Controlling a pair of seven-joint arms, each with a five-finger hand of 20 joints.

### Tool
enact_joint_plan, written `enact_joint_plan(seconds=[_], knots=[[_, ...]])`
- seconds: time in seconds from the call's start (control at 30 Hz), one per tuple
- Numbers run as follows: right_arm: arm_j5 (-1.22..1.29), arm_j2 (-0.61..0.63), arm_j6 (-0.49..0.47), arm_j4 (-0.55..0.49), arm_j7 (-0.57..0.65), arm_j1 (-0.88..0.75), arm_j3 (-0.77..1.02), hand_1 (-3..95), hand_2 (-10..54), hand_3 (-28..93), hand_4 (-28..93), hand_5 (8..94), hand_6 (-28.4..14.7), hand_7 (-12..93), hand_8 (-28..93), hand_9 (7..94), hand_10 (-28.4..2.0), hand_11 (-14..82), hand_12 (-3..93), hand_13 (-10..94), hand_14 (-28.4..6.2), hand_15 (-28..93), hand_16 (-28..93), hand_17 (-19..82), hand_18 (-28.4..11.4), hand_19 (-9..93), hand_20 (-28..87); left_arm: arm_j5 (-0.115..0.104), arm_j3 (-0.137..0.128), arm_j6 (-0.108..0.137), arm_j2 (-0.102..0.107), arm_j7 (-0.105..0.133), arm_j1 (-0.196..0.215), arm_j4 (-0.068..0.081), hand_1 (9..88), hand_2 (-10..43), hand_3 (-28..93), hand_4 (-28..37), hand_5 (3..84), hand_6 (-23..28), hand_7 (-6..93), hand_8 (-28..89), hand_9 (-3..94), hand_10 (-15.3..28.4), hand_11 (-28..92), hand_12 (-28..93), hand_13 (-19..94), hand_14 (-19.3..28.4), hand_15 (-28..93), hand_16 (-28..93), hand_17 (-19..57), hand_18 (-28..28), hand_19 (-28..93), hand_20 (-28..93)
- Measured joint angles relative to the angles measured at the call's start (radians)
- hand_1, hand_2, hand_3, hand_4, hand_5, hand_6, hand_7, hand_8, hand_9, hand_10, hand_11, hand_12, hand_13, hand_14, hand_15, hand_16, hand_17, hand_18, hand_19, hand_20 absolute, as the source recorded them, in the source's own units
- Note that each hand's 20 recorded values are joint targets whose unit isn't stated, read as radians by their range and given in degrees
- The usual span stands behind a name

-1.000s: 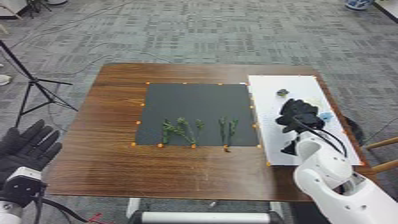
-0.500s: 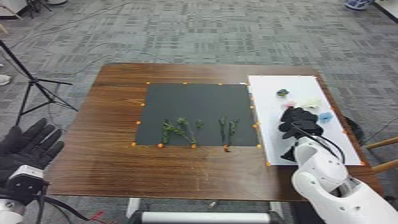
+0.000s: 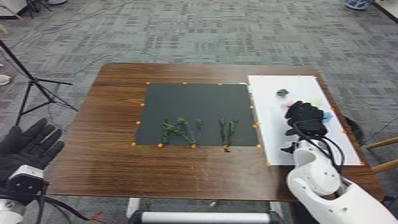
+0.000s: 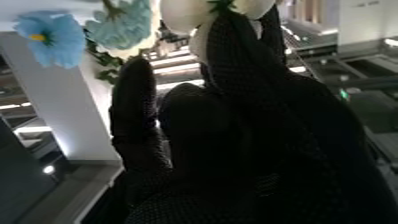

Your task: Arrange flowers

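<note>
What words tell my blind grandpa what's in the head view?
A robot's black-gloved right hand is over a white sheet, near pink and blue flowers; green stems lie on a dark mat. The left hand is open.

table (image 3: 98, 125): brown wood, streaked grain, smooth with a soft sheen
dark mat (image 3: 197, 105): smooth, matt
white sheet (image 3: 268, 100): smooth, matt; paper or board, cannot tell
blue flower (image 4: 60, 45): thin, cloth-like petals, matt
pale teal flower (image 4: 126, 29): ruffled, cloth-like petals, matt
white flower (image 4: 180, 16): smooth, matt petals
left hand (image 3: 25, 151): black cloth glove, matt
right hand (image 3: 305, 116): black cloth glove, matt, a knitted, ribbed weave up close
right arm (image 3: 313, 171): white shell, hard and plastic-looking, smooth, lightly glossy
floor (image 3: 195, 37): grey carpet, matt, rough patchwork texture
bars by the table (image 3: 384, 144): pale wood, smooth
</note>
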Motion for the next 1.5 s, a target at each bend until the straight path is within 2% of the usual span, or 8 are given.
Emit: enact_joint_plan(seconds=[0.23, 0.4, 0.53, 0.7, 0.83, 1.03, 1.3, 1.5], knots=[[-0.042, 0.005, 0.103, -0.011, -0.004, 0.014, -0.039, 70.1, -9.5, 67, -28, 78.3, 3.2, 21, 1, 89.1, -6.4, 7.0, 36.4, 75, -7.7, 78, 35, 33, -22.1, 78, 42, 0.0, 0.001, 0.0, -0.001, -0.001, 0.0, 0.0, 27.5, 14.4, 70, -26.5, 39.5, 8.5, 10.0, -7, 32.4, 14.0, 15, 14, 22, 13.4, 24, -1, -2.8, 11.0, 17, 12], [0.044, 0.014, 0.057, -0.116, -0.039, 0.02, -0.028, 69.9, -9.5, 67, -28, 77.7, 3.4, 21, 2, 88.7, -6.2, 7.0, 36.9, 74, -7.5, 79, 35, 32, -21.6, 78, 42, 0.001, 0.001, 0.0, 0.0, -0.001, -0.001, 0.0, 27.5, 14.3, 70, -26.6, 39.5, 8.5, 10.0, -7, 32.4, 14.1, 15, 14, 22, 13.4, 24, -1, -2.9, 11.1, 17, 12], [0.235, 0.018, 0.029, -0.197, -0.148, 0.028, -0.003, 69.3, -9.5, 68, -28, 77.3, 3.6, 21, 1, 88.5, -6.1, 7.0, 37.0, 74, -7.3, 79, 35, 32, -21.4, 78, 42, 0.001, -0.004, 0.0, 0.001, -0.002, 0.0, 0.0, 27.4, 14.2, 70, -26.5, 39.5, 8.6, 10.0, -7, 32.4, 14.1, 15, 14, 22, 13.3, 24, -1, -2.9, 11.1, 17, 12], [0.325, 0.017, 0.019, -0.212, -0.259, 0.106, -0.078, 69.0, -9.5, 68, -28, 77.0, 3.7, 22, 1, 88.4, -6.0, 6.9, 37.0, 74, -7.2, 79, 36, 32, -21.0, 77, 42, 0.001, -0.019, 0.0, 0.002, -0.004, 0.001, 0.0, 27.4, 14.2, 70, -26.7, 39.6, 8.5, 10.0, -7, 32.4, 14.0, 15, 14, 22, 13.3, 24, -1, -2.8, 11.1, 17, 12], [0.323, -0.005, 0.011, -0.186, -0.289, 0.226, -0.218, 67.7, -9.5, 68, -28, 77.0, 3.7, 22, 1, 88.5, -5.8, 7.5, 37.7, 74, -7.2, 79, 36, 32, -21.1, 77, 42, 0.001, -0.026, 0.0, 0.004, -0.004, 0.001, 0.0, 27.5, 14.2, 70, -26.7, 39.6, 8.6, 9.9, -7, 32.4, 14.0, 15, 14, 22, 13.4, 24, -1, -2.8, 11.0, 17, 12], [0.322, -0.097, -0.008, -0.124, -0.406, 0.373, -0.369, 67.4, -9.5, 68, -28, 77.4, 3.5, 24, 1, 88.9, -5.8, 8.2, 38.5, 74, -7.1, 79, 36, 31, -21.0, 77, 43, 0.001, -0.024, 0.0, 0.013, -0.001, -0.001, 0.0, 27.4, 14.2, 70, -26.7, 39.7, 8.6, 9.8, -7, 32.4, 14.0, 15, 14, 22, 13.4, 24, -1, -2.8, 11.0, 17, 12], [0.323, -0.217, -0.025, -0.05, -0.425, 0.524, -0.563, 67.2, -9.5, 68, -28, 77.0, 3.8, 25, 1, 88.8, -5.7, 8.3, 39.0, 73, -6.8, 80, 36, 31, -20.6, 77, 43, 0.001, -0.011, 0.01, 0.022, -0.001, -0.019, 0.003, 27.4, 14.2, 70, -26.6, 39.6, 8.6, 9.7, -7, 32.4, 14.0, 15, 14, 22, 13.4, 24, -1, -2.8, 11.1, 17, 12], [0.342, -0.311, -0.046, 0.078, -0.576, 0.592, -0.622, 67.0, -9.5, 66, -28, 76.6, 4.2, 26, 0, 88.9, -5.3, 8.8, 39.5, 73, -6.5, 80, 36, 31, -20.3, 76, 43, 0.0, 0.003, 0.023, 0.027, -0.001, -0.036, 0.011, 27.4, 14.3, 70, -26.6, 39.7, 8.5, 10.0, -7, 32.4, 13.9, 15, 14, 22, 13.5, 24, -1, -2.9, 11.1, 17, 12]])
